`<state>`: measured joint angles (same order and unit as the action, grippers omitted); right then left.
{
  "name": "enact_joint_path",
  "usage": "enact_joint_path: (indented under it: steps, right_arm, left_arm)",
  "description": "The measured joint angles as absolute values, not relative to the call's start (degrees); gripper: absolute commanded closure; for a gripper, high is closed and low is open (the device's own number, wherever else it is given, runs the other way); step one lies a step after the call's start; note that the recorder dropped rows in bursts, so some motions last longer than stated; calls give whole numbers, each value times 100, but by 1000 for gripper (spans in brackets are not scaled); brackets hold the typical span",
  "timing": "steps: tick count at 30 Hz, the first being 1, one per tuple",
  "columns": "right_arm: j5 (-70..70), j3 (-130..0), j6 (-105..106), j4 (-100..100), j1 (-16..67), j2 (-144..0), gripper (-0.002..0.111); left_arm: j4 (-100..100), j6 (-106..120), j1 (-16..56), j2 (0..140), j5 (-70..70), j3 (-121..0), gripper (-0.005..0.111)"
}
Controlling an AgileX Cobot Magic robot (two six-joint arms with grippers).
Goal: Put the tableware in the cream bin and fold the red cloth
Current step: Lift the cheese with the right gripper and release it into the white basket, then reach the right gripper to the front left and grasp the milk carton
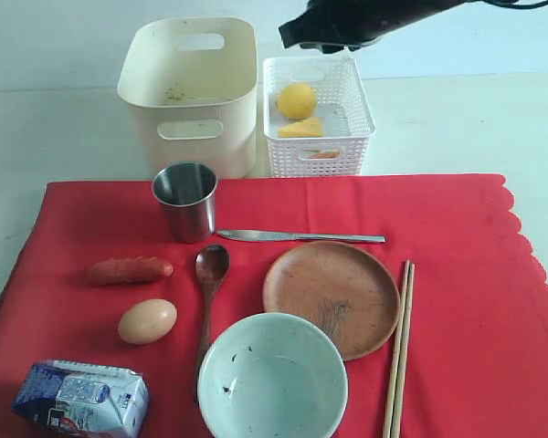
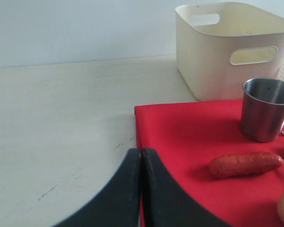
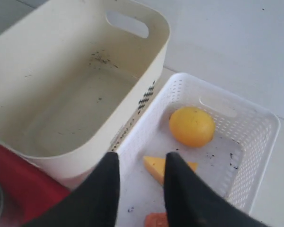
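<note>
The red cloth (image 1: pixel 457 274) lies flat on the table. On it are the steel cup (image 1: pixel 184 199), the silver knife (image 1: pixel 297 237), the dark wooden spoon (image 1: pixel 208 292), the brown plate (image 1: pixel 331 297), the pale bowl (image 1: pixel 272 379) and the chopsticks (image 1: pixel 400 351). Behind the cloth stands the cream bin (image 1: pixel 192 91), holding nothing but a few specks. My right gripper (image 3: pixel 141 158) hangs open and empty over the white basket (image 3: pixel 255 156), beside the cream bin (image 3: pixel 75 94). My left gripper (image 2: pixel 142 151) is shut and empty, raised well above the table, away from the cup (image 2: pixel 265 109).
A sausage (image 1: pixel 130 270), an egg (image 1: pixel 147 320) and a milk carton (image 1: pixel 80 400) lie on the cloth's left part. The white basket (image 1: pixel 361 109) right of the bin holds a lemon (image 1: pixel 296 100) and a cheese wedge (image 1: pixel 301 129). Bare table surrounds the cloth.
</note>
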<state>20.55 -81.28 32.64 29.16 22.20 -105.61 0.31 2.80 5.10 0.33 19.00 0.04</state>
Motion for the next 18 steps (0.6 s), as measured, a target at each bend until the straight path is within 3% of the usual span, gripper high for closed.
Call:
enact_joint_path:
  steps: [2, 12, 18]
  right_arm:
    - [2201, -8048, 3277, 3112, 2220, -10347, 108]
    - [2451, -6970, 4292, 4190, 2319, -9577, 108]
    - [2590, -6473, 5843, 5610, 3172, -9566, 108]
  left_arm:
    - [31, 280, 510, 33, 1900, 4, 104]
    - [31, 280, 510, 33, 1900, 4, 104]
    - [31, 290, 510, 33, 1900, 4, 104]
